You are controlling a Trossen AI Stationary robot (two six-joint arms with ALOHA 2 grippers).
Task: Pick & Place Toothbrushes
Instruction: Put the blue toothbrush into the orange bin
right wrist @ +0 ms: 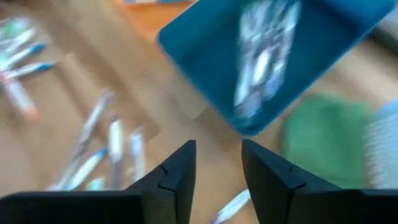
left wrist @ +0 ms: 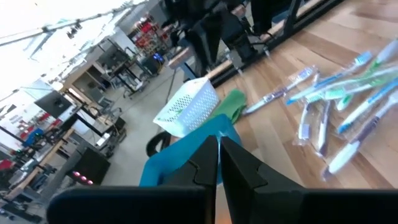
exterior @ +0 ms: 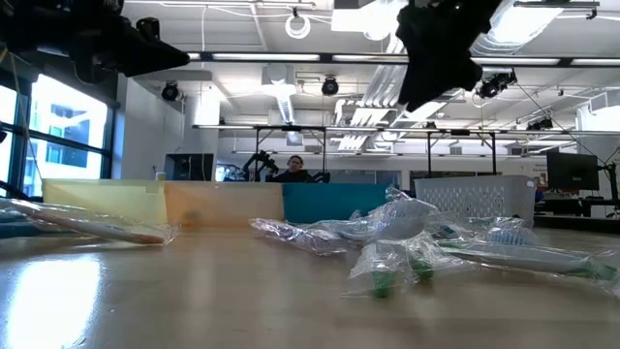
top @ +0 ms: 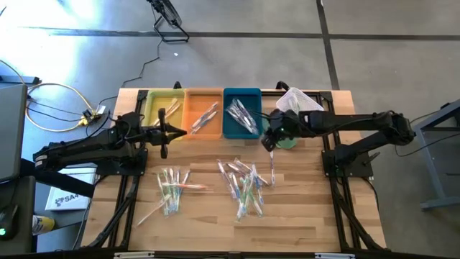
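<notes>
Wrapped toothbrushes lie flat on the wooden table in two loose piles, one toward the near left [top: 172, 188] and one in the near middle [top: 244, 185], also seen in the low view [exterior: 407, 247]. More lie inside the orange tray [top: 206, 118] and the blue tray [top: 243, 115]. My left gripper [top: 180, 132] [left wrist: 217, 160] hovers at the near edge of the yellow and orange trays, shut and empty. My right gripper [top: 269, 144] [right wrist: 217, 167] hangs above the table by the blue tray's near right corner, open, with nothing between its fingers.
Yellow [top: 162, 106], orange [top: 194, 101] and blue [top: 231, 129] trays stand side by side along the far edge. A white mesh basket [top: 298, 101] and a green cloth [top: 287, 142] sit to the right of them. A single toothbrush [top: 273, 173] lies apart. Bare wood shows near the right edge.
</notes>
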